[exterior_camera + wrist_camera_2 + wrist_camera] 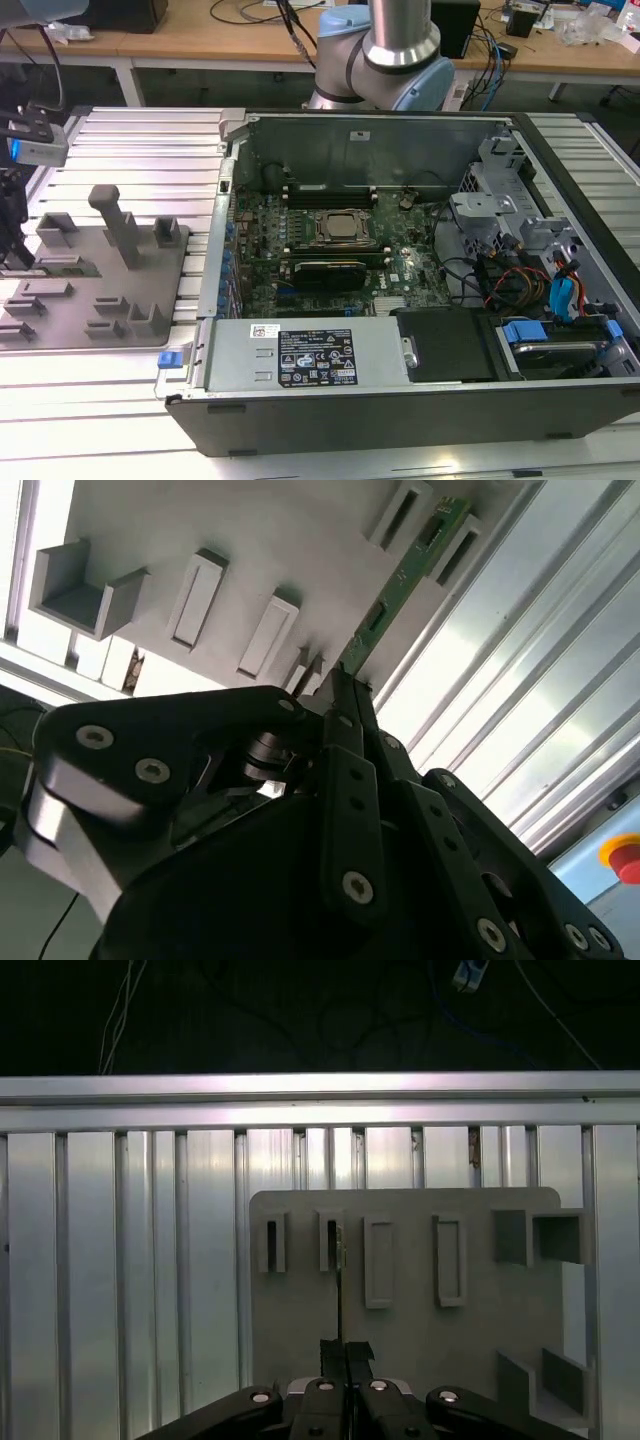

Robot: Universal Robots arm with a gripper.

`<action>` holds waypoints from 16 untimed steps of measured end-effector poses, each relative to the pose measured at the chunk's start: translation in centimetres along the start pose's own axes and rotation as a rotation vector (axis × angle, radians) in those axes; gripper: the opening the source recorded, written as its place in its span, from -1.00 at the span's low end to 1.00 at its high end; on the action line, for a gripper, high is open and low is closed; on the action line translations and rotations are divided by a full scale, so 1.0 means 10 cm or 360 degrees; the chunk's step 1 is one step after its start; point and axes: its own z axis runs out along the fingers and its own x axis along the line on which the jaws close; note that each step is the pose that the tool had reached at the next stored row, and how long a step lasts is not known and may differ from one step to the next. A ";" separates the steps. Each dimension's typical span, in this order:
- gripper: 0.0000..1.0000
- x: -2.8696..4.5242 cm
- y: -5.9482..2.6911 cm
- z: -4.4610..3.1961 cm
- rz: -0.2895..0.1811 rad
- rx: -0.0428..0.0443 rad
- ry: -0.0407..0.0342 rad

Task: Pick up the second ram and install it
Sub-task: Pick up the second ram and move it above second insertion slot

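The second ram is a thin green stick, and my gripper is shut on one end of it. Its other end reaches the raised slot holders on the grey fixture plate; I cannot tell if it still sits in one. In the first wrist view the ram shows edge-on, running from my gripper to a slot holder. In the exterior view the wrist end of the arm hangs over the fixture plate at that view's left edge.
The open computer case lies at the exterior view's right of the plate. Inside is the motherboard with the processor socket, long slots either side, a black ribbed card and cable bundles. A grey post stands on the plate.
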 end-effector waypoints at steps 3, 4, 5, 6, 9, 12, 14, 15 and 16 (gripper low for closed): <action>-0.82 -0.001 0.001 -0.062 0.0000 0.0000 0.0000; -0.82 -0.001 0.002 -0.072 0.0000 0.0000 0.0000; -0.82 -0.002 0.003 -0.093 0.0000 0.0000 0.0000; -0.82 -0.002 0.003 -0.107 0.0000 0.0000 0.0000; -0.82 -0.002 0.004 -0.159 0.0000 0.0000 0.0000; -0.82 -0.003 0.005 -0.207 0.0000 0.0000 0.0000; -0.82 -0.003 0.006 -0.231 0.0000 0.0000 0.0000; -0.82 -0.003 0.006 -0.249 0.0000 0.0000 0.0000; -0.82 -0.004 0.007 -0.269 0.0000 0.0000 0.0000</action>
